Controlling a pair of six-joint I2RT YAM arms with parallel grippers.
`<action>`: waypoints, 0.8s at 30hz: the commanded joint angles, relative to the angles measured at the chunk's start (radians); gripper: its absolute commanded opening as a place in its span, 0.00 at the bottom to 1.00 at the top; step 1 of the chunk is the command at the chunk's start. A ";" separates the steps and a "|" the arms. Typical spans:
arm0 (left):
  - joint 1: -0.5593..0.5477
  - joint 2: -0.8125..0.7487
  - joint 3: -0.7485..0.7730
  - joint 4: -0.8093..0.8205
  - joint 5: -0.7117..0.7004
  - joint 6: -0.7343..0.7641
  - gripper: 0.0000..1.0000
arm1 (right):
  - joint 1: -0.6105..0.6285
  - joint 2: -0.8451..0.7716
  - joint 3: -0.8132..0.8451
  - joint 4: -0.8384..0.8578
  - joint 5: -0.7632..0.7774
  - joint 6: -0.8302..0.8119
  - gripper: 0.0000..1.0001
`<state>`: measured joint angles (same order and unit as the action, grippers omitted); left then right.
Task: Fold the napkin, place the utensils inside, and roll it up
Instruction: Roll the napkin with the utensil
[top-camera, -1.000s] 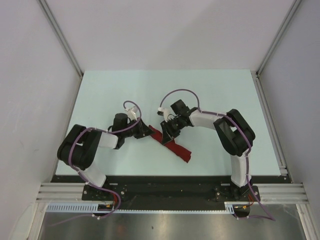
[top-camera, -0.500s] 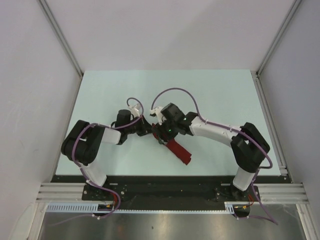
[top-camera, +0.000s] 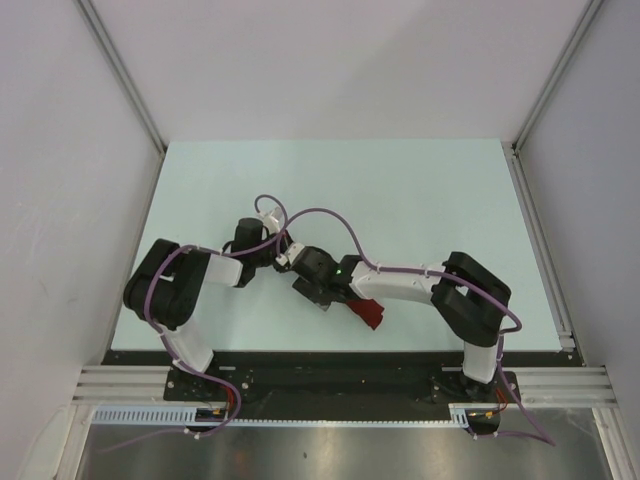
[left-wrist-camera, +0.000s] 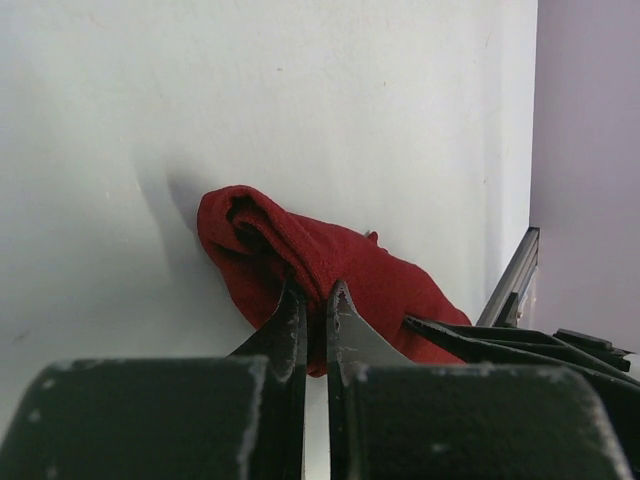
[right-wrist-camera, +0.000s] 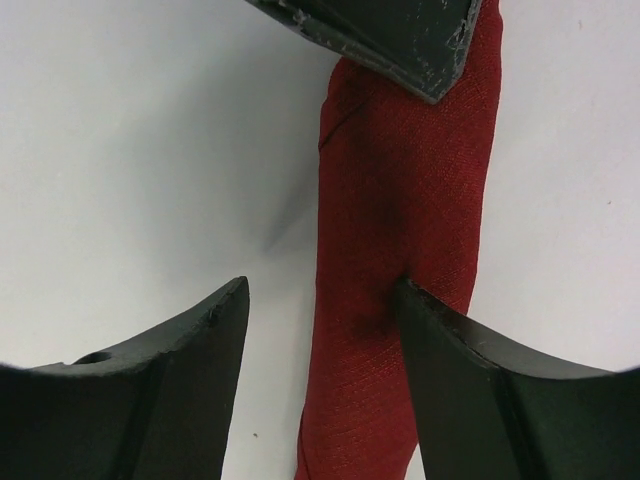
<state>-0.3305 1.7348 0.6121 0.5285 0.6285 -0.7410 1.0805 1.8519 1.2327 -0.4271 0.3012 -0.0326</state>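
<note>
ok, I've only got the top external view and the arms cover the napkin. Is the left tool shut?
Observer: Yes. In the left wrist view the left tool is shut, with its tips at the near edge of the napkin. I cannot tell whether any cloth is pinched.
Operator: Right tool?
Observer: Open. In its wrist view the right tool has one finger over bare table, the other over the rolled napkin.
Operator: Knife showing?
Observer: No knife is visible in any view. The roll's end shows only a dark hollow.
</note>
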 joint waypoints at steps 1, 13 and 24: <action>-0.012 0.005 0.028 -0.009 0.019 0.029 0.00 | -0.008 0.027 -0.013 -0.001 0.064 -0.021 0.64; -0.008 -0.020 0.048 0.016 0.036 0.015 0.39 | -0.117 0.035 -0.071 0.068 -0.094 -0.023 0.63; 0.030 -0.092 0.055 -0.004 -0.021 -0.011 0.47 | -0.243 0.035 -0.084 0.099 -0.328 -0.010 0.58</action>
<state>-0.3191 1.6989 0.6384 0.5125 0.6289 -0.7368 0.8783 1.8614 1.1744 -0.3359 0.0921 -0.0521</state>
